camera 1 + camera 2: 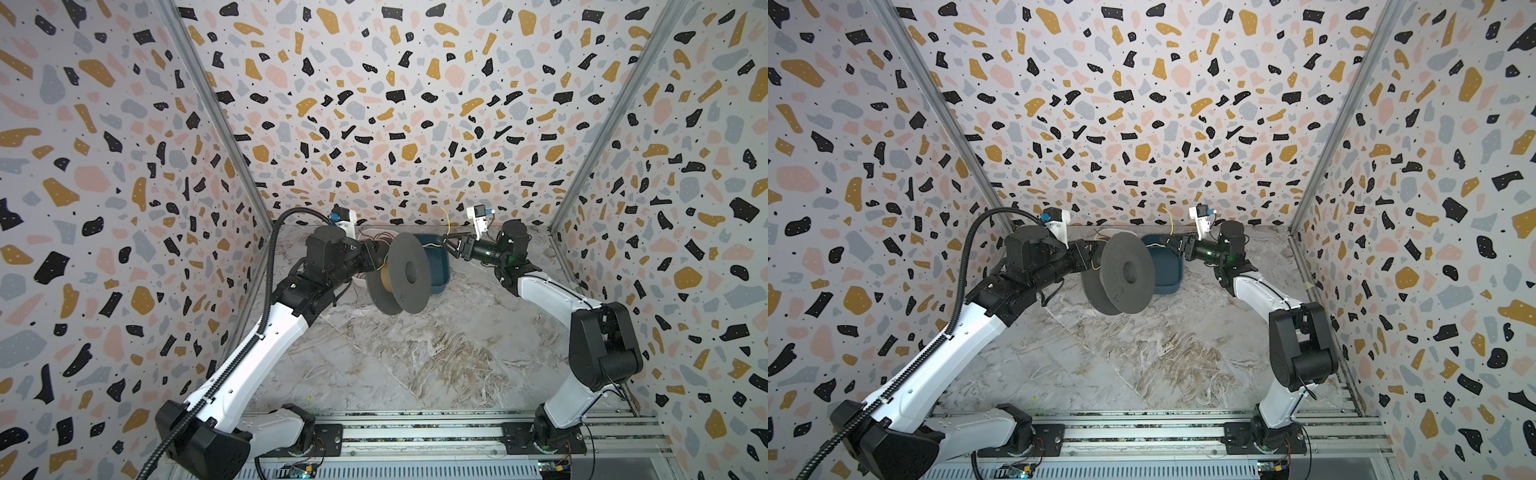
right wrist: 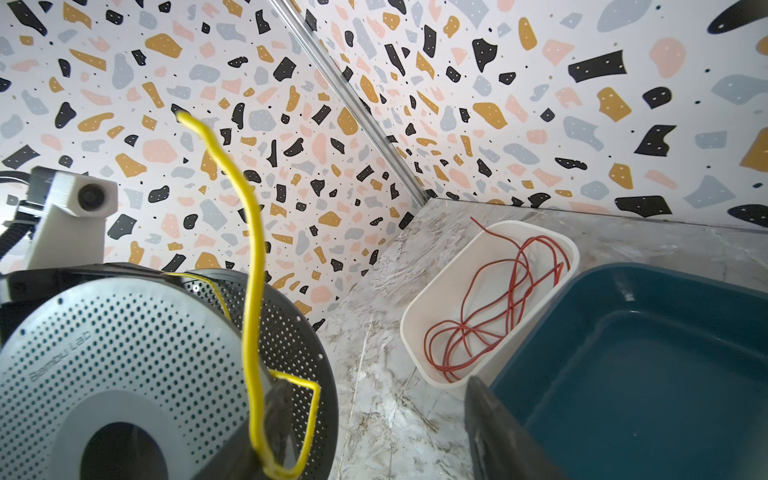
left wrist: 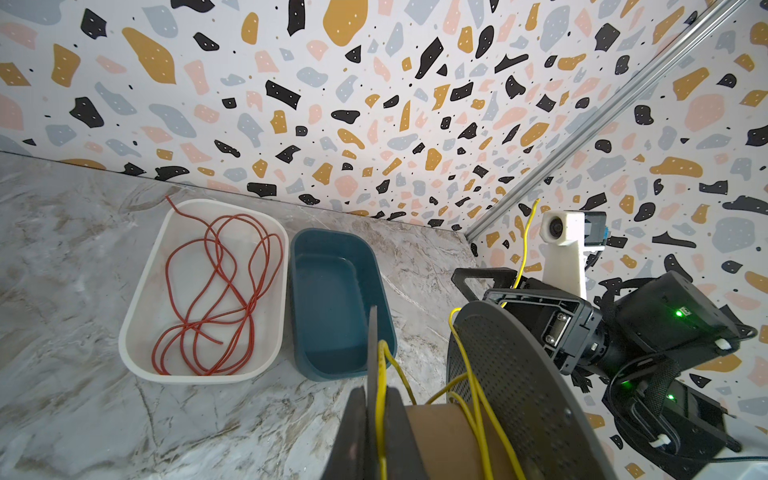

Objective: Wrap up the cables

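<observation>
L gripper (image 1: 376, 254) clamped tight on flange of grey perforated plastic spool (image 1: 399, 272), held clear of marble tabletop (image 1: 415, 353). Thin yellow cable (image 2: 253, 270): few loose turns on spool core, free end sticking up beside spool. R gripper (image 1: 449, 245) just beside spool, jaws apart, pinching nothing; yellow cable hooked over one finger (image 2: 282, 399). Thin dark red cable (image 3: 216, 291) lies loose in white plastic tray (image 3: 143, 303) beyond spool.

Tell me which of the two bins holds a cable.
The white bin, with the red cable looped inside; the dark blue bin beside it holds nothing.
</observation>
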Action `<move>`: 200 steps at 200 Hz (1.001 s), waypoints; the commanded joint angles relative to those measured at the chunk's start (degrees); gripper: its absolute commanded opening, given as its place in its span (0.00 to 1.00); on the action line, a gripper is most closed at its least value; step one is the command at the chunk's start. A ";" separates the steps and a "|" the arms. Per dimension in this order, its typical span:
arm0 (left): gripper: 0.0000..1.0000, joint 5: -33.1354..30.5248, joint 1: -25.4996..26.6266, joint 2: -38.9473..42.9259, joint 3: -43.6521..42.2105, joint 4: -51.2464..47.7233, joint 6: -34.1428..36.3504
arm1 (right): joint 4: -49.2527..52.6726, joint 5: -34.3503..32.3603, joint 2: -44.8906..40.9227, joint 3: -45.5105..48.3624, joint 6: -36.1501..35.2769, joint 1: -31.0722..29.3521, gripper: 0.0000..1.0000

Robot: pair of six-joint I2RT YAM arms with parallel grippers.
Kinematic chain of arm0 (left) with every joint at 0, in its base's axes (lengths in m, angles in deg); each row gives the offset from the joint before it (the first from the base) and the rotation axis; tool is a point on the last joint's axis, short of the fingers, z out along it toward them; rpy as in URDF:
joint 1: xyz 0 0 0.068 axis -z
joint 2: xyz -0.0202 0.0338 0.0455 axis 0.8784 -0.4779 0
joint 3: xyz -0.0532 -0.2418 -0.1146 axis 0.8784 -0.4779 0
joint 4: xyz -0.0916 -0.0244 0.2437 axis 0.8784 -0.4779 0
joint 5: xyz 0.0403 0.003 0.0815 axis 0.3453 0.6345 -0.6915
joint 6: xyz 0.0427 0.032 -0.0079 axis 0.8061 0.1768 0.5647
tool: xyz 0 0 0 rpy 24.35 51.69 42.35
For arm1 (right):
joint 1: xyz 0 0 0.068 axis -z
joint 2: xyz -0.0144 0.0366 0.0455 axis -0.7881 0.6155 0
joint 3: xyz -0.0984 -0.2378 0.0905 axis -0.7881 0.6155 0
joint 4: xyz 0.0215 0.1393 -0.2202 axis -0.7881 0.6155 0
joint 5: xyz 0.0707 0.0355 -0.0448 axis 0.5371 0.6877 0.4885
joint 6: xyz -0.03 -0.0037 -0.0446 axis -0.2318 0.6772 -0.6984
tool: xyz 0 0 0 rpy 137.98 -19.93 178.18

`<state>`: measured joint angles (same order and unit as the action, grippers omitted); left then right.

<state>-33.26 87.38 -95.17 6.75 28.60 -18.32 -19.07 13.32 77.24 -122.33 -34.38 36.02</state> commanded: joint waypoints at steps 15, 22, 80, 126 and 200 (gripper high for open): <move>0.00 0.72 -0.36 0.99 2.66 4.83 0.05 | -0.18 1.12 -0.46 -3.62 0.78 0.34 0.65; 0.00 0.74 -0.36 0.98 2.56 4.85 -0.02 | -0.10 0.90 -0.50 -3.89 0.78 0.28 0.63; 0.00 1.49 -0.31 0.61 1.85 4.76 -0.34 | 0.33 0.54 1.37 -7.40 1.83 -0.06 0.62; 0.00 1.45 -0.35 0.37 1.18 4.45 -0.27 | 6.03 -1.24 2.70 -12.40 -1.84 -1.60 0.63; 0.00 1.36 -0.35 -1.89 1.67 2.32 0.40 | 17.84 -5.29 4.78 -20.99 -10.17 -4.64 0.64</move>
<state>-33.06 87.38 -97.27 6.75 27.53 -18.06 -6.00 9.56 81.75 -139.93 -40.78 32.02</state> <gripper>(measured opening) 0.061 0.636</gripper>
